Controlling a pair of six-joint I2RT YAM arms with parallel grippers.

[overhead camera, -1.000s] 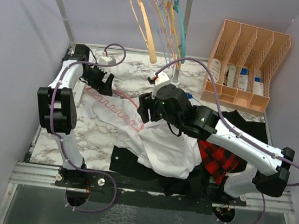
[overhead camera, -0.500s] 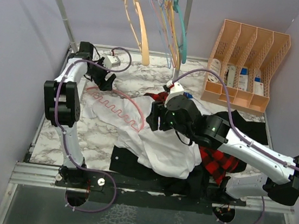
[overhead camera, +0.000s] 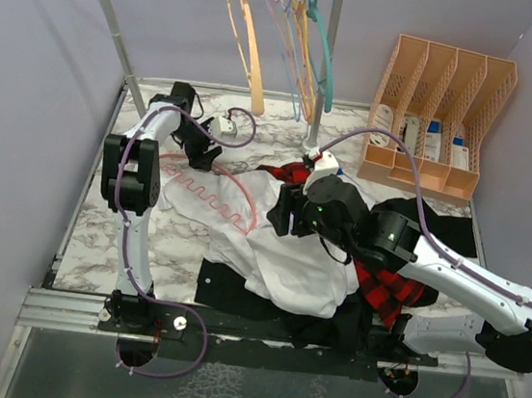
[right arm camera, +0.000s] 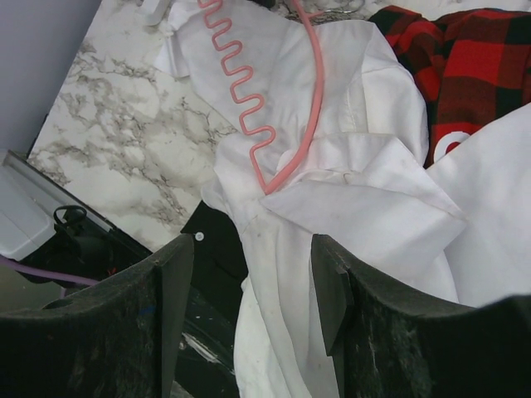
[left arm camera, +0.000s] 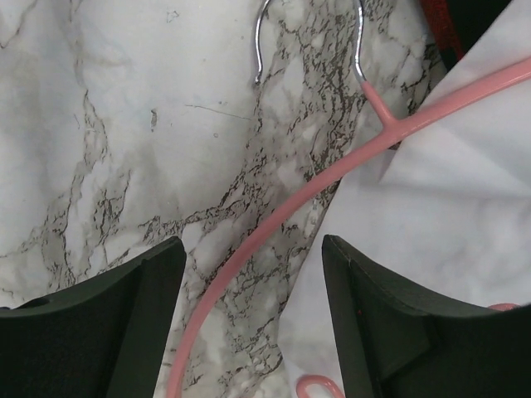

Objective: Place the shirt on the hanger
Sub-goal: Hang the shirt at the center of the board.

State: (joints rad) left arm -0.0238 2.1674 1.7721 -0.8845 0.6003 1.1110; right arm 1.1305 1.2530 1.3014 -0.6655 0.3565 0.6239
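Note:
The white shirt [overhead camera: 283,255] lies crumpled on the marble table, stopping just short of the front edge. The pink hanger [overhead camera: 215,199] lies flat on its left part, with its metal hook [left arm camera: 309,41] on the bare marble. My left gripper [overhead camera: 201,155] is open just over the hanger's neck end. In the left wrist view the pink arm [left arm camera: 274,220] runs between the open fingers [left arm camera: 99,323], with the shirt's edge [left arm camera: 448,191] to the right. My right gripper [overhead camera: 282,211] is open and empty, hovering above the shirt [right arm camera: 348,191] to the right of the hanger [right arm camera: 253,104].
A red-and-black plaid shirt [overhead camera: 386,287] and a black garment [overhead camera: 236,288] lie under and beside the white shirt. A rail with several hangers [overhead camera: 287,27] stands at the back. A peach desk organizer [overhead camera: 441,114] is at the back right. Walls close both sides.
My left gripper has moved slightly right and down at the hanger's hook end. My right gripper has moved right and forward, off the hanger.

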